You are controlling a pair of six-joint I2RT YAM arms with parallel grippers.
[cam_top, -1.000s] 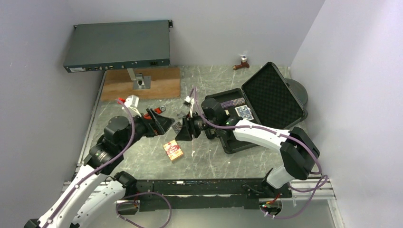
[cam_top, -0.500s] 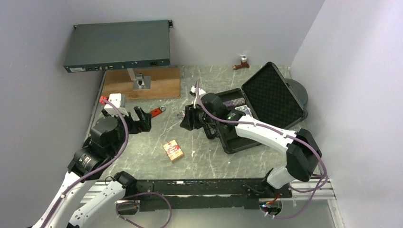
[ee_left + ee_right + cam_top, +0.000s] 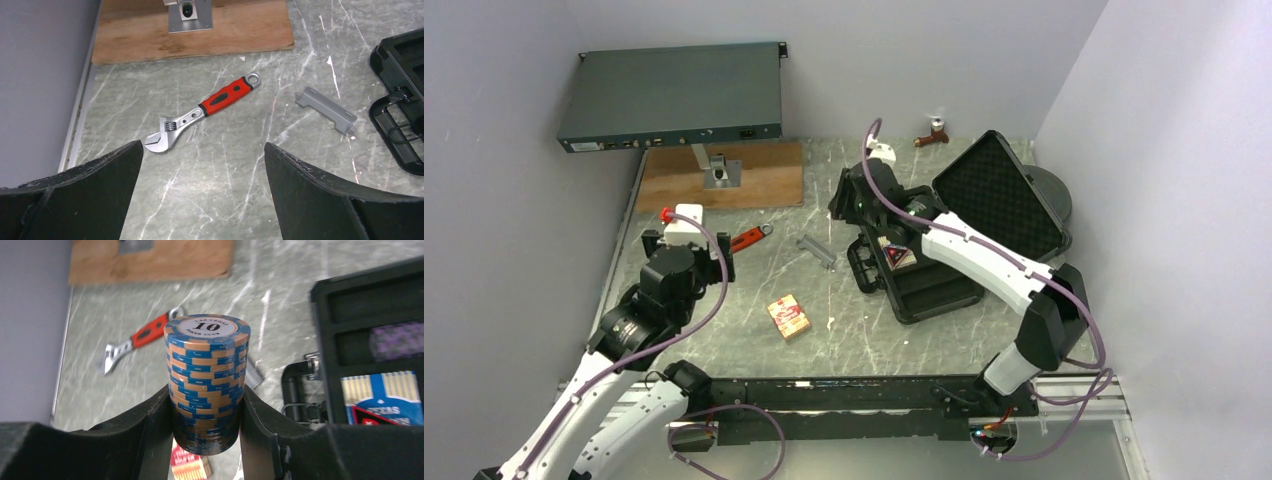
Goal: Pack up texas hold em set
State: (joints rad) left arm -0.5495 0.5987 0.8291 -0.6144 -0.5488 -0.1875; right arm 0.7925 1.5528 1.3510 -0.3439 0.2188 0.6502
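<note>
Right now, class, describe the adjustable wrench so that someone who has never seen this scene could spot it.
Find the plywood board at the far left of the grey marble tabletop. Just in front of it lies the adjustable wrench. Its red-and-black handle and silver head set it apart from the plain grey bar to its right.

You are looking at the case (image 3: pixel 929 295) sitting open on the right of the table (image 3: pixel 864 340), with a card deck (image 3: pixel 382 395) lying in its tray. Left of it the flat bar (image 3: pixel 325 109) and then the wrench (image 3: pixel 205 112) are lying in front of the wooden board (image 3: pixel 724 175), and the card box (image 3: pixel 789 316) is lying nearer the arms. The chip stack (image 3: pixel 206 365) is standing upright between the fingers of the right gripper (image 3: pixel 206 410), just left of the case.
</note>
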